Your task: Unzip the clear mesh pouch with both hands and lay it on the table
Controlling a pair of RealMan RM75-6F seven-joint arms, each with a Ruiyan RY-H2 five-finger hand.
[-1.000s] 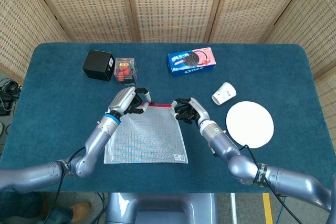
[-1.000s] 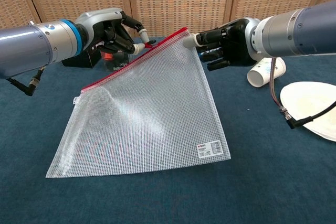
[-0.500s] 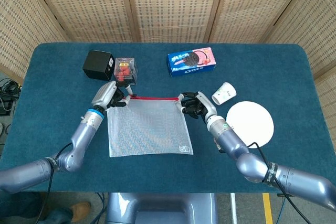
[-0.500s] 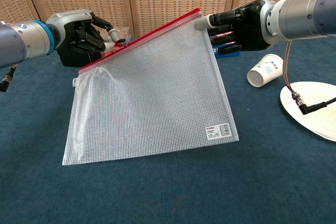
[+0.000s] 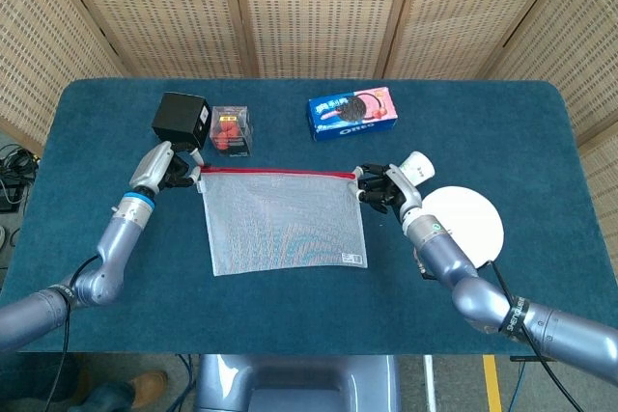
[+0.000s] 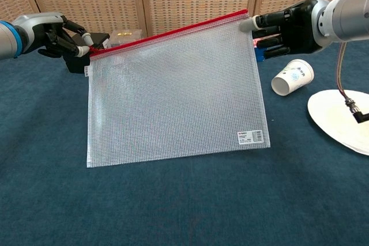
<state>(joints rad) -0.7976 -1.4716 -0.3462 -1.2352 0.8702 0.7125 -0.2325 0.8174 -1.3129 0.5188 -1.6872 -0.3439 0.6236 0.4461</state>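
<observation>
Clear mesh pouch (image 5: pixel 283 222) stretched flat — left hand (image 5: pixel 166 169) pinching one top corner, right hand (image 5: pixel 383 188) the other.

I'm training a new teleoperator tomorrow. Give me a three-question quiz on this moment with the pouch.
1. True or false: the mesh pouch lies flat on the table.
2. Which hand grips the pouch's corner nearest the paper cup?
A. left hand
B. right hand
3. Fill in: the pouch's zipper strip is coloured ____.

Key: 1 false, it hangs stretched between both hands; 2 B; 3 red.
</observation>
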